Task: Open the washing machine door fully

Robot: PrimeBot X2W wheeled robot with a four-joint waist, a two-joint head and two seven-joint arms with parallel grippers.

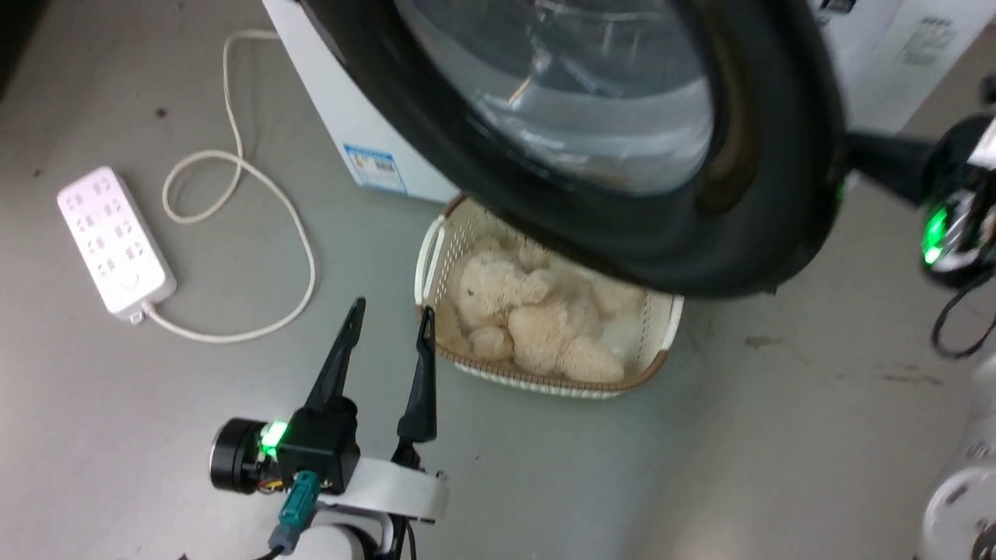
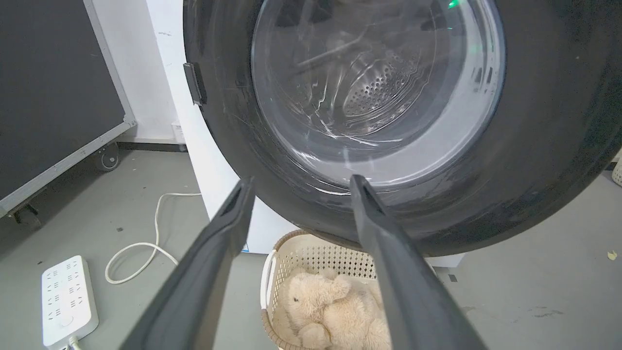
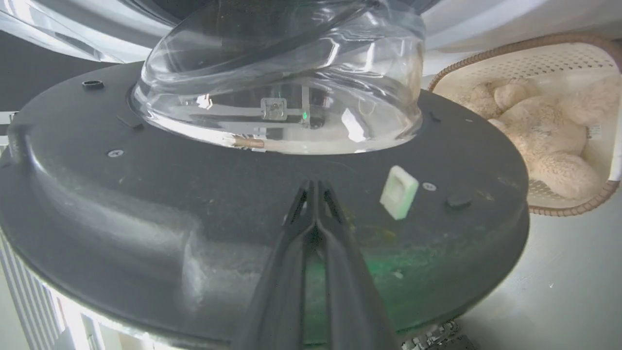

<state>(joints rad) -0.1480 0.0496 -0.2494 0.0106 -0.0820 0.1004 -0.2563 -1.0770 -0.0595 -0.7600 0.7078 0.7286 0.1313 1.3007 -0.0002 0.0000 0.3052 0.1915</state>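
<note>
The washing machine door (image 1: 778, 194), a big glossy black ring around a bulging clear glass window, stands swung out from the white machine (image 1: 334, 109). In the right wrist view I see the door's inner face (image 3: 170, 204) with the glass bowl rising from it. My right gripper (image 3: 315, 183) is shut, fingers pressed together, tips against that inner face near the rim. From the head, my right gripper (image 1: 852, 148) reaches in at the door's right edge. My left gripper (image 1: 392, 309) is open and holds nothing, low in front of the door's outer face (image 2: 534, 146).
A cream basket (image 1: 433, 249) holding a plush bear (image 1: 529, 311) sits on the floor under the door. A white power strip (image 1: 113, 241) and its looped cable (image 1: 257, 187) lie to the left. A dark wheeled panel (image 2: 48, 97) stands further left.
</note>
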